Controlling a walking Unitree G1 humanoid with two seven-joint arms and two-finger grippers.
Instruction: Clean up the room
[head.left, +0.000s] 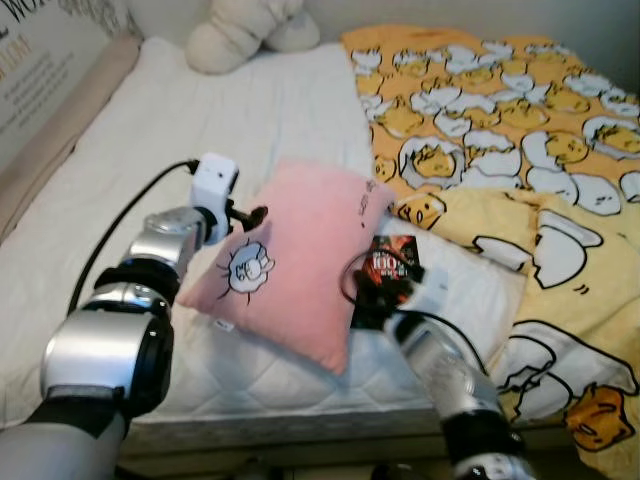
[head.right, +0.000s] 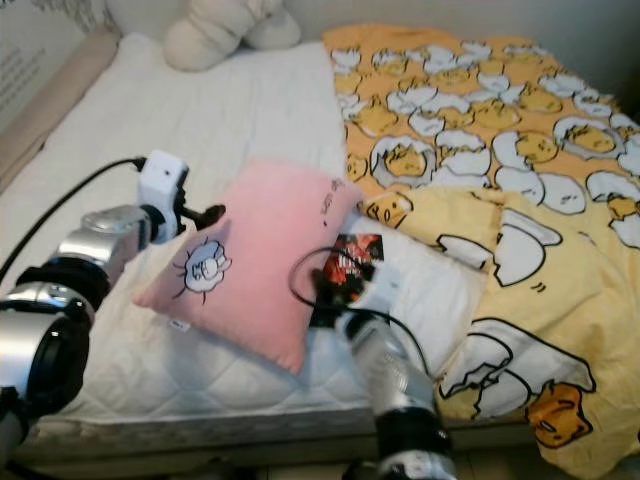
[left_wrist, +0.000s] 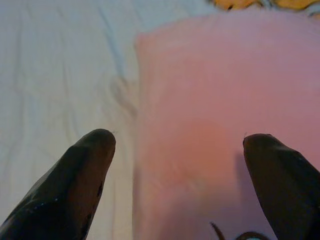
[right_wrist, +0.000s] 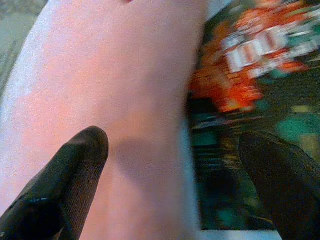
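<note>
A pink pillow (head.left: 295, 265) with a small cartoon face printed on it lies on the bed (head.left: 250, 110), near the front edge of the white mattress. Its right side rests over a book (head.left: 392, 268) with a dark cover and white lettering on a red and orange picture, which sits on a white sheet beside the yellow duvet (head.left: 520, 130) patterned with egg figures. A cream plush toy (head.left: 245, 30) sits at the head of the bed, well apart from the pillow.

The left pincer (head.left: 243, 216) reaches from the left and meets the pillow's upper left edge. In the left wrist view its two black fingers (left_wrist: 82, 180) stand wide apart, released, one over the white sheet and the other over the pink fabric, with the pillow's edge between them.

The right pincer (head.left: 375, 300) comes up from the front of the bed to the pillow's right edge, where pillow and book meet. In the right wrist view its fingers (right_wrist: 70, 185) are also spread and released: one lies against the pink pillow, the other over the book cover. Neither pincer grips anything. A black cable (head.left: 130, 215) runs along the left arm to the white camera block (head.left: 214, 183) on its wrist.
</note>
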